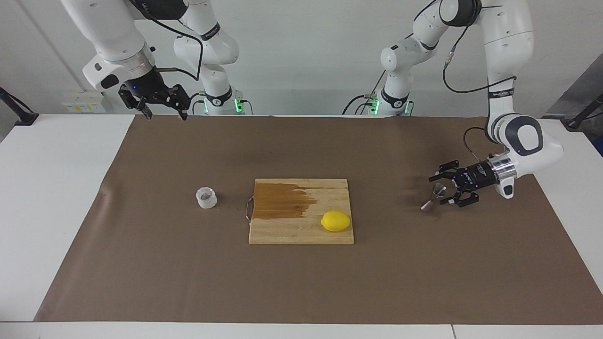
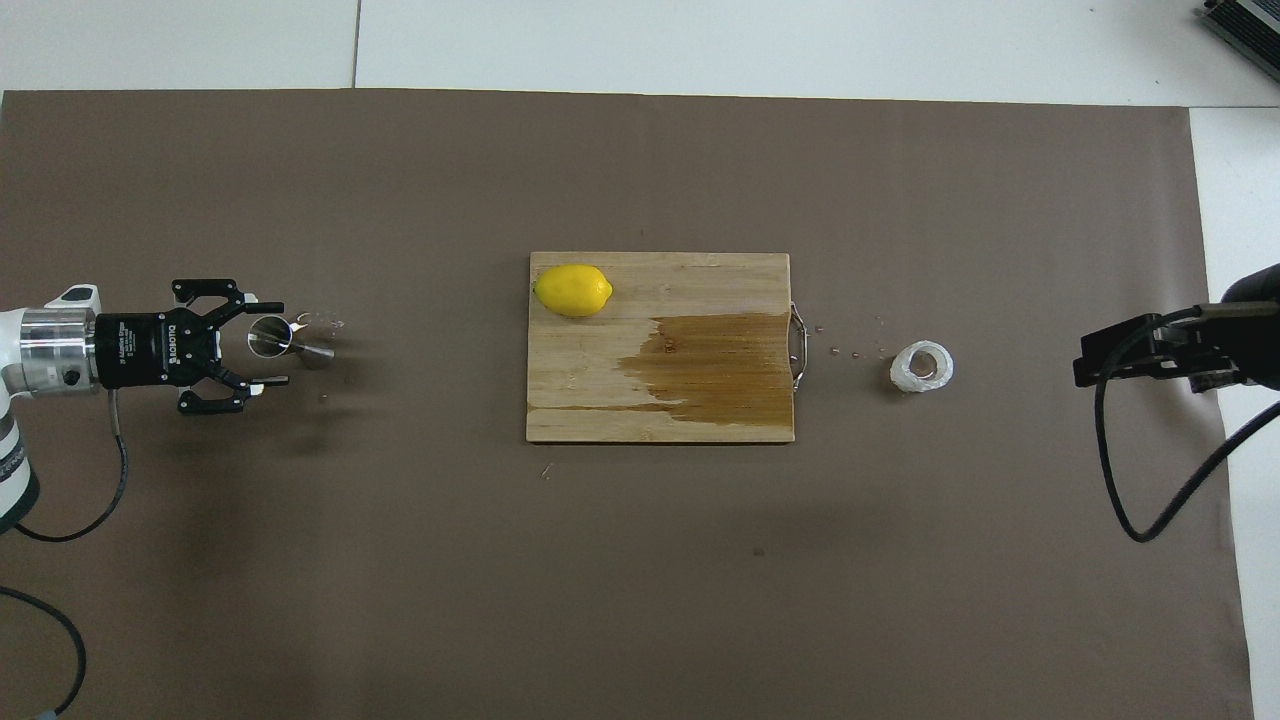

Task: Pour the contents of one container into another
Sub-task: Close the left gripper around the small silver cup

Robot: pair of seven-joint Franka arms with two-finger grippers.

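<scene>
Here, at the right arm's end of the table, the right gripper (image 1: 162, 110) waits high over the edge of the brown mat (image 1: 301, 282), its fingers spread with nothing between them. Below, the white cup (image 1: 206, 197) with brownish contents stands upright on the mat, beside the handle end of the cutting board (image 1: 301, 230). The board bears a dark wet stain, and a lemon (image 1: 336, 221) lies on its corner toward the left arm. Well apart, toward the left arm's end, the steel jigger (image 1: 434, 197) stands on the mat. The left gripper (image 1: 445, 189) reaches in level, its fingers (image 2: 262, 308) on either side of the jigger's upper cone, not yet touching it.
</scene>
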